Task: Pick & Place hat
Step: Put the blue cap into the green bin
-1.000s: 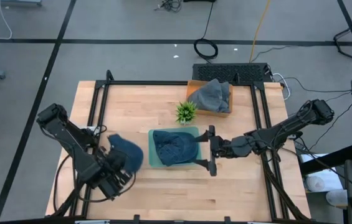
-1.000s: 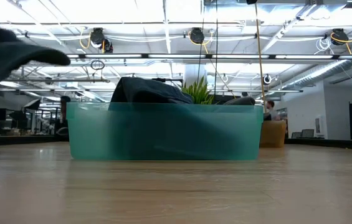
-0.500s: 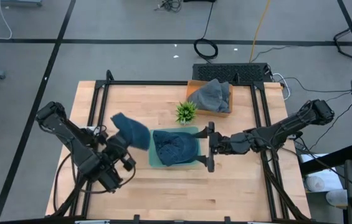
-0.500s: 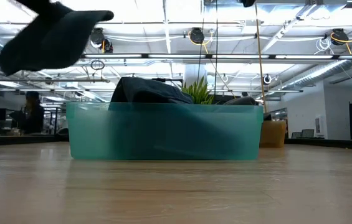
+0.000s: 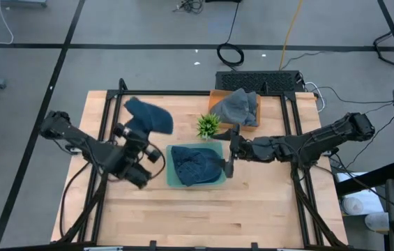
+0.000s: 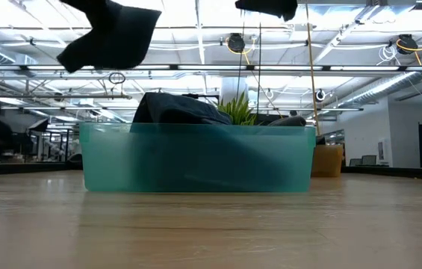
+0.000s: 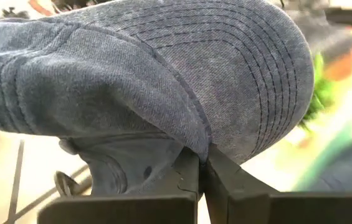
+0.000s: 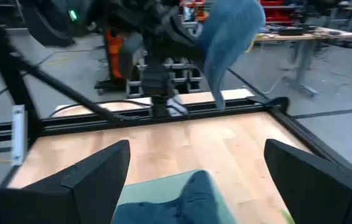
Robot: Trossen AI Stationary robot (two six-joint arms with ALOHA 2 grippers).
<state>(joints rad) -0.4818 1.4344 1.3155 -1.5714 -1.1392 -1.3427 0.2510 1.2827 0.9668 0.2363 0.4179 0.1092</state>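
Wooden table (image 5: 183, 216), framed by black rails, carries a teal bin (image 5: 171, 180) at its centre with one dark denim hat (image 5: 193, 164) already lying inside, a small green plant (image 5: 208, 125) just behind it and an orange box (image 5: 254, 124) holding a grey cloth (image 5: 237, 106) at the back. Your left gripper (image 7: 202, 163) has its fingers pinched together on the edge of a blue denim hat (image 5: 149, 116), carried in the air to the left of the bin and not yet over it; judged, the height is there to clear the bin wall. Your right gripper (image 8: 194, 162) hangs spread wide and empty above the bin's right edge, moving toward the back. Note the hat droops loosely, so it may snag on the wall
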